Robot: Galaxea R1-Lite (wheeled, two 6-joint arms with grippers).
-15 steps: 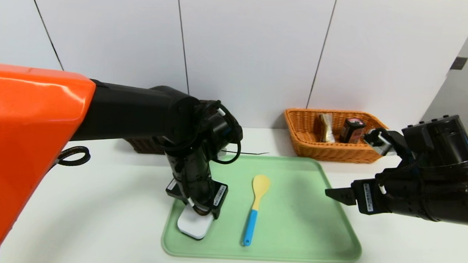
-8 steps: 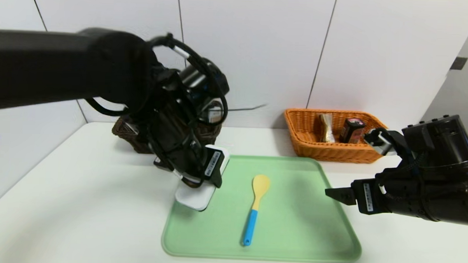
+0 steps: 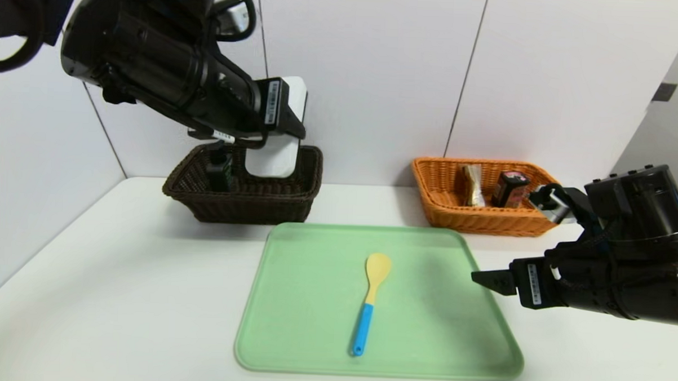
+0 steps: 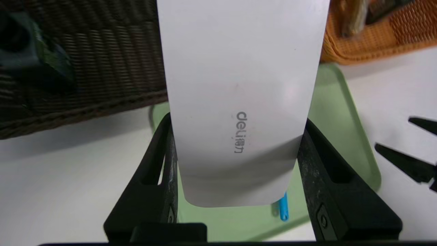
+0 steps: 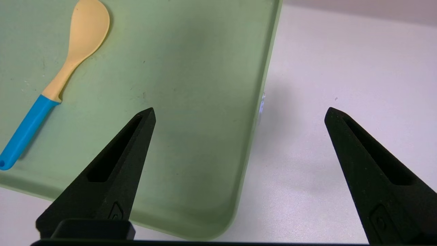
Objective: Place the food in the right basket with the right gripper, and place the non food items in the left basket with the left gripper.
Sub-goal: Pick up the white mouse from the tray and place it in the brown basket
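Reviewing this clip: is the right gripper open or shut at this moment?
Open: the right gripper has its two fingers wide apart with nothing between them, over the tray's edge.

"What is being seen beneath and behind everything?"

"A pale green tray (image 3: 424, 329) with rounded corners and a raised rim is being supported by a white tabletop (image 3: 115, 295)."

"And at the back?"

"The tabletop is being bordered by white wall panels (image 3: 370, 90), which are being divided by thin dark seams. A small dark fitting (image 3: 664, 92) is being displayed on the grey surface (image 3: 671, 134) at far right."
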